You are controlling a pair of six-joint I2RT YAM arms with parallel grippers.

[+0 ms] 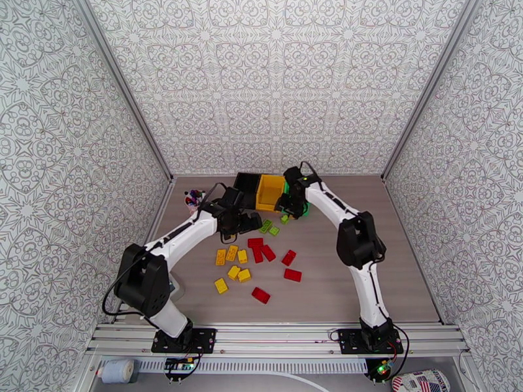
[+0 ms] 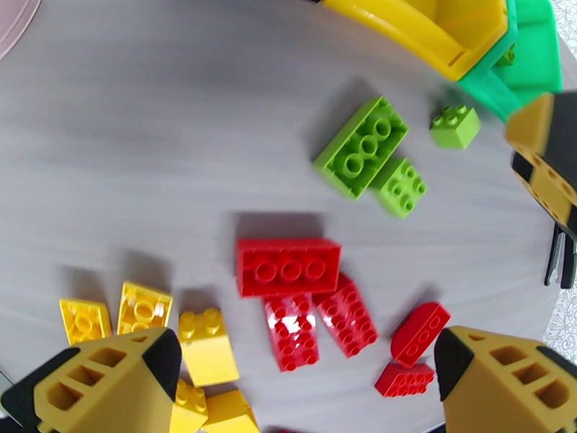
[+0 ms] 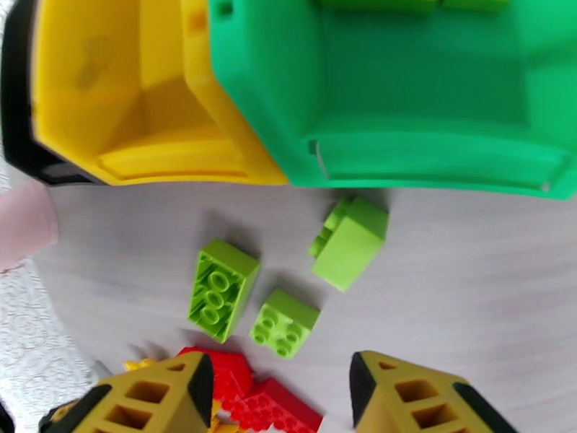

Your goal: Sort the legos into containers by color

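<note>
Before green bin (image 3: 433, 156), on bench (image 3: 469, 283): small green lego (image 3: 285, 322) straight ahead of right pincer (image 3: 280, 380), the nearer; spread, empty.

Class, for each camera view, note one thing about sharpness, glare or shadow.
Top external: evenly lit and sharp, walls splaying outward. Left wrist: white glare on a red brick, soft shadow behind the green brick. Right wrist: green bin smeared.

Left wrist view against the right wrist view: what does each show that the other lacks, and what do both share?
Left wrist, not right: the rounded red brick and the small red brick beside it. Right wrist, not left: a second green brick inside the green bin. Both: three loose light green bricks on the table, near the yellow bin.
</note>
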